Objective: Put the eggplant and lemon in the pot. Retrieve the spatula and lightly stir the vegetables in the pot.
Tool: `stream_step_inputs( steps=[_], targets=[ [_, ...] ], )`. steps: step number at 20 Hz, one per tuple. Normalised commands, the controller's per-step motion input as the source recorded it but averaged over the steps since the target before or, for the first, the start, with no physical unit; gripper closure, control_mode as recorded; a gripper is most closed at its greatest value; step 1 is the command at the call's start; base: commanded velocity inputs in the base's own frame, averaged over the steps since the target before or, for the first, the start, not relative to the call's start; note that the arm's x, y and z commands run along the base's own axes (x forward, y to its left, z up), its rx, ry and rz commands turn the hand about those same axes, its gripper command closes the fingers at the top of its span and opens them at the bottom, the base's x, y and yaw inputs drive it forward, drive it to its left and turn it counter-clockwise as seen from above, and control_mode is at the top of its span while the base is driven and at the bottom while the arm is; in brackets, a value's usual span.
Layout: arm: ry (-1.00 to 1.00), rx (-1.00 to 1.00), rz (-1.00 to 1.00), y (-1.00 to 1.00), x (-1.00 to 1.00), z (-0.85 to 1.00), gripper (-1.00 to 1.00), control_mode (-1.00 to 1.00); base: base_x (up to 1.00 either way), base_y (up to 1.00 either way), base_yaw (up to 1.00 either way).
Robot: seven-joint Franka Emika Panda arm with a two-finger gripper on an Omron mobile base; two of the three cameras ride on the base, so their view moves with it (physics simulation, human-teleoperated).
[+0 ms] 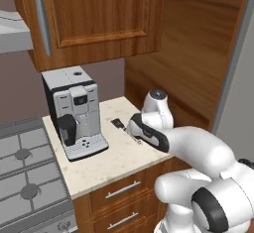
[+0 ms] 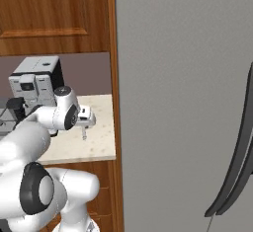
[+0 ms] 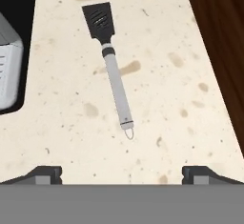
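The pale speckled counter [image 1: 106,162] fills the middle of the left base view, with a grey stove [image 1: 25,177] at the lower left, a brown cupboard [image 1: 99,14] at the top and a grey coffee machine [image 1: 74,113] standing on the counter at its left side. The white robot arm [image 1: 193,152] comes up from the lower right, and its gripper [image 3: 122,173] hangs above the counter with its jaws wide open and nothing in them. The spatula [image 3: 110,61] lies flat on the counter in the upper middle of the hand view, black blade toward the top and grey handle pointing down between the two finger tips [image 3: 45,174].
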Motion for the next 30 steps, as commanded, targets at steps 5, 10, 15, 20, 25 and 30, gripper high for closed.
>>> stream_step_inputs(
  steps=[5,10,15,20,25,30],
  targets=[
    [0.0,0.01,0.01,0.01,0.05,-0.12,-1.0,-1.0,0.0,0.0,0.0],
    [0.0,0.0,0.0,0.0,0.31,-0.2,-1.0,-1.0,0.0,0.0,0.0],
    [0.0,0.0,0.01,0.05,0.3,-0.23,-1.0,-1.0,0.0,0.0,0.0],
    [0.0,-0.01,0.03,0.12,0.0,-0.07,-1.0,-1.0,0.0,0.0,0.0],
    [0.0,-0.01,0.04,0.12,-0.09,-0.13,-1.0,-1.0,0.0,0.0,0.0],
    [0.0,0.0,0.03,0.0,0.2,-0.26,-1.0,-1.0,0.0,0.0,0.0]
  ],
)
